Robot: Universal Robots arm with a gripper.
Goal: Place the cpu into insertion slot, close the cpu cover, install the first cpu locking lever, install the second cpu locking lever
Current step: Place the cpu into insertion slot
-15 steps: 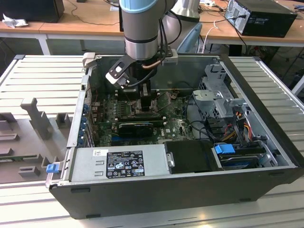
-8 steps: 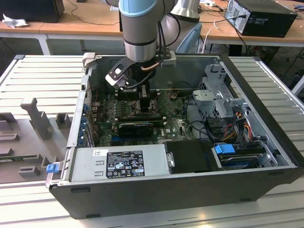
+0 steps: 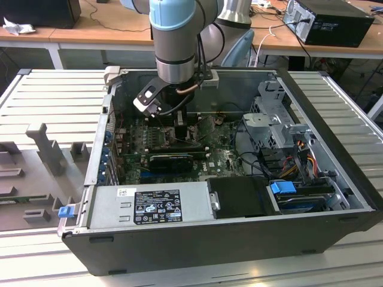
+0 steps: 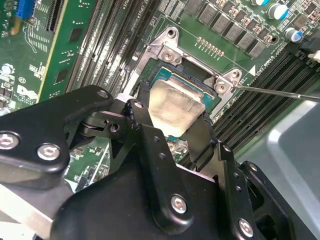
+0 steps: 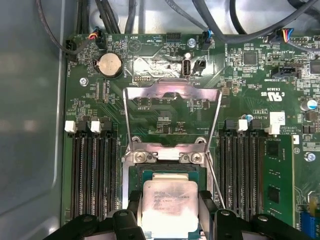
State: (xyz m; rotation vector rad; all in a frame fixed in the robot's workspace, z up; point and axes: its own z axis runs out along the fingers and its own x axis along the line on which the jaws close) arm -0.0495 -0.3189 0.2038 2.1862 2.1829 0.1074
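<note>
Wooden counters (image 3: pixel 108 33) lined the back of the room, and in front of them an open computer case (image 3: pixel 227 239) lay on a ribbed grey metal surface (image 3: pixel 54 95). A black-and-white label (image 3: pixel 157 207) sat on the power supply in the lower middle of the exterior view, its print too small to make out. In the first wrist view, white lettering and certification marks dotted the green motherboard (image 5: pixel 240 105), and faint lines of text crossed the silver face of the cpu (image 5: pixel 167 207). The arm (image 3: pixel 173 36) hung straight down from the upper middle of the exterior view, with the end effector (image 3: pixel 182 122) pointed downward deep inside the case. Its black fingers (image 4: pixel 197 137) were closed narrowly against two opposite edges of the cpu, holding it over the insertion slot (image 5: pixel 165 171); whether the chip was seated I could not tell. The cpu cover (image 5: pixel 172 92) was swung open away from the slot, and the thin wire locking levers (image 5: pixel 126 125) stood unlatched beside it. Long black memory slots (image 5: pixel 92 170) crowded both sides of the slot, leaving a narrow lane for the fingers, and the case walls and dark cables (image 5: pixel 105 15) hemmed in the board's edges.
</note>
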